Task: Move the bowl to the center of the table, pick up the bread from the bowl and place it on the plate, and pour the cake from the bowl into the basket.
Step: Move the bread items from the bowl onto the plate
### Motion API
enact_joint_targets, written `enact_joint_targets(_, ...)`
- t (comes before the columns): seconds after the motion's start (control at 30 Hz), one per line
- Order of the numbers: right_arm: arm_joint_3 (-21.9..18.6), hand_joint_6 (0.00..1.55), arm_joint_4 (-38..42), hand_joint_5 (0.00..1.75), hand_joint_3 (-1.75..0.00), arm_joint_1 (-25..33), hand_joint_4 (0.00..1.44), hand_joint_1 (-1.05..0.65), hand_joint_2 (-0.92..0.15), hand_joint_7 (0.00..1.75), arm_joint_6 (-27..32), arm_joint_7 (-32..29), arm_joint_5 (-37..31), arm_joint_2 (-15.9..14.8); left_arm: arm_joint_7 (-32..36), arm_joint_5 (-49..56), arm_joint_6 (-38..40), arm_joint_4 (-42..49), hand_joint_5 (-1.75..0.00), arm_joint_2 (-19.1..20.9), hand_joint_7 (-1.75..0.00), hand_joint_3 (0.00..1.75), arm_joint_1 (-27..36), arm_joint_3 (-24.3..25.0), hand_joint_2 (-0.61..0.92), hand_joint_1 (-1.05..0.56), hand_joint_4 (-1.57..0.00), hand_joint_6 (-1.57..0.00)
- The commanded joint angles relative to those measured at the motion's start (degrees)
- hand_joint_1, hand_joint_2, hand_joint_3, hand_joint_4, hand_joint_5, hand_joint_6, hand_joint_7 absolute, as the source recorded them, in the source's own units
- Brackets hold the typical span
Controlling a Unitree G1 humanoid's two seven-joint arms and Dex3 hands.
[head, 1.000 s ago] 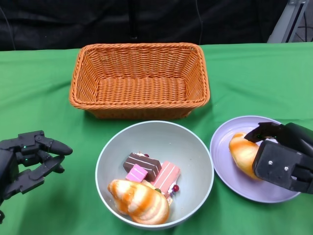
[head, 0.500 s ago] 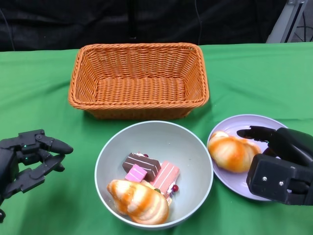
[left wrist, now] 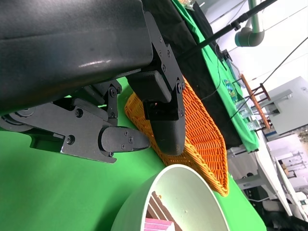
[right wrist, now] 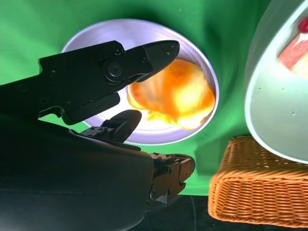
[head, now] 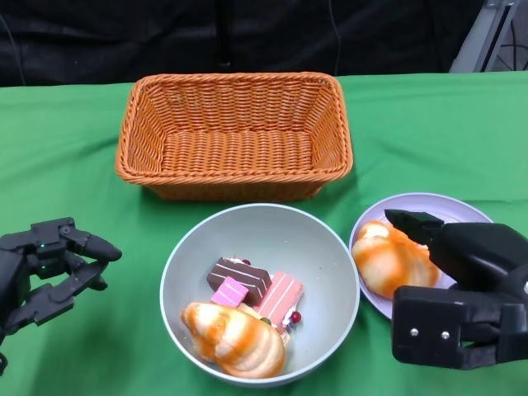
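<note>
Left hand (head: 45,268) – lower left of the head view, over bare green cloth (head: 74,165); fingers mostly closed and curled, holding nothing, well apart from the bowl.

Basket (head: 235,136) – upper centre; woven orange wicker, rectangular, with flared walls. It stands just behind the bowl.

Bowl (head: 330,256) – lower centre; smooth, round, pale grey-green. Inside lie one glossy, ridged orange-and-white bread (head: 235,338) at the near wall and, beside it, block-shaped cake pieces (head: 252,285) in brown and pink with a small red ball.

Plate (head: 462,206) – right of the bowl, rims close together; flat, round, lilac. A second bread (head: 392,260) rests on its left half.

Right hand (head: 458,285) – lower right, covering the near part of the plate. Fingers are parted; the right wrist view shows them above the bread on the plate, not gripping it.
</note>
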Motion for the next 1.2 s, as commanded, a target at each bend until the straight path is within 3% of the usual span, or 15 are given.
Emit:
enact_joint_targets(0.03,-0.26,0.00,-1.29,0.18,-0.06,0.68,0.42,-0.68,-0.92,0.00,1.13,1.46,-1.03,-0.87,0.51,0.09,-0.25,0.43,-1.25,1.33,-0.89,0.34,0.04,0.20,0.92,-0.07,-0.80,-0.86)
enact_joint_targets(0.4,-0.47,0.01,-2.14,0.17,-0.06,0.67,0.43,-0.68,-0.92,0.00,1.64,2.30,-1.33,-0.72,0.49,0.09,-0.27,0.42,-1.26,1.35,-0.92,0.34,0.03,0.18,0.92,-0.07,-0.79,-0.84)
enact_joint_targets(0.43,-2.98,0.01,-10.42,0.17,-0.06,0.15,0.44,-0.68,-0.92,0.00,3.19,4.17,4.17,2.38,0.45,0.14,-0.05,1.09,-1.26,1.36,-0.92,0.34,-0.50,0.11,0.92,-0.06,-0.79,-0.84)
enact_joint_targets(0.47,-4.65,0.12,-16.93,0.19,-0.08,-0.58,0.50,-0.70,-0.92,0.05,4.98,6.09,8.13,4.75,0.40,0.17,-0.18,1.84,-1.25,1.34,-0.92,0.34,-1.01,0.06,0.92,-0.07,-0.79,-0.84)
enact_joint_targets(0.53,-6.20,0.18,-23.99,0.20,-0.09,-1.58,0.53,-0.71,-0.92,0.07,7.65,8.55,12.41,7.23,0.33,0.14,-0.59,2.86,-1.24,1.30,-0.92,0.33,-1.62,0.02,0.92,-0.07,-0.79,-0.84)
enact_joint_targets(0.9,-5.77,0.21,-26.29,0.17,-0.09,-2.24,0.55,-0.71,-0.92,0.06,11.43,9.53,13.90,6.17,0.29,0.01,-1.57,4.06,-1.22,1.42,-0.92,0.32,-2.09,-0.10,0.92,-0.06,-0.80,-0.84)
enact_joint_targets(1.0,-5.02,0.24,-26.17,0.17,-0.10,-6.04,0.58,-0.70,-0.92,0.07,11.68,11.32,18.50,8.21,0.16,0.07,-1.83,4.73,-1.23,1.41,-0.92,0.32,-2.43,-0.23,0.92,-0.07,-0.80,-0.84)
enact_joint_targets(1.2,-3.74,0.27,-24.36,0.16,-0.12,-7.12,0.62,-0.72,-0.92,0.06,11.24,10.27,22.04,8.57,0.35,0.39,-1.95,4.84,-1.25,1.66,-0.92,0.31,-2.43,-0.36,0.92,-0.08,-0.78,-0.83)
